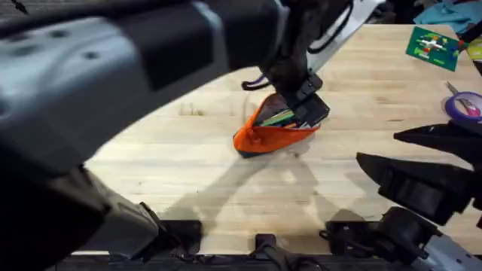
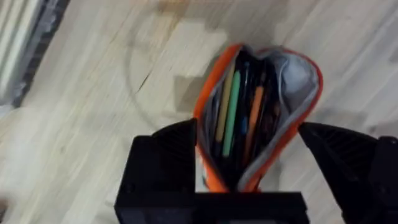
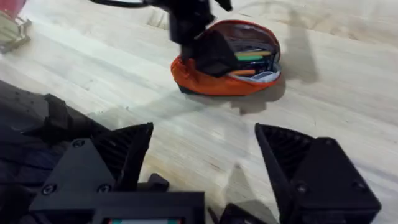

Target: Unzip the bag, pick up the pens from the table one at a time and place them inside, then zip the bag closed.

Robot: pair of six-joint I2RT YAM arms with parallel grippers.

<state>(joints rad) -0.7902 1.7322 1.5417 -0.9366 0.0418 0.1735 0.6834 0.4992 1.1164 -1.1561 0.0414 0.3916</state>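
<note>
Left end effector [image 1: 305, 105] reaching to centre frame, fingers spread around one end of the gaping orange bag [image 1: 267, 135], sitting mid-surface [image 1: 188, 173] with pens [image 2: 231, 112] lying inside. Right end effector [image 3: 202, 152] hovering lower right, released, well apart from the bag.

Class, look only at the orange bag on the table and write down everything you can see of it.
The bag is a bright orange fabric pouch with a pale grey lining and a darker underside. It rests on the light wooden table, near the middle. Its top gapes wide open, showing several pens inside, among them green, orange and dark ones. The left gripper is at one end of the opening, its fingers to either side of it. The right gripper hangs apart from it, open.
</note>
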